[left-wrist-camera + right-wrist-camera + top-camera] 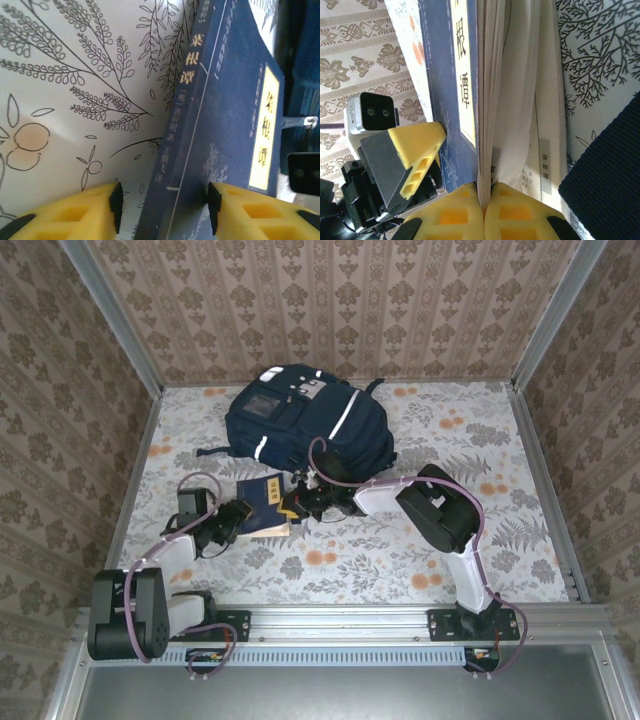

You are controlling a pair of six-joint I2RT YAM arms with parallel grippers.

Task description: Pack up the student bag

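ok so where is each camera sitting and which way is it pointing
top external: above and behind the bases, looking down at the table, student bag and book; left arm and right arm show.
left wrist: low over the table, facing along the book toward the bag; left jaws open either side of its spine.
right wrist: facing the book's page edge; right jaws shut on some pages, left jaws alongside.
shared: all three see book and bag.

Navy book (266,502) with yellow label on floral table cover (400,560); damask-patterned walls (330,300) around.
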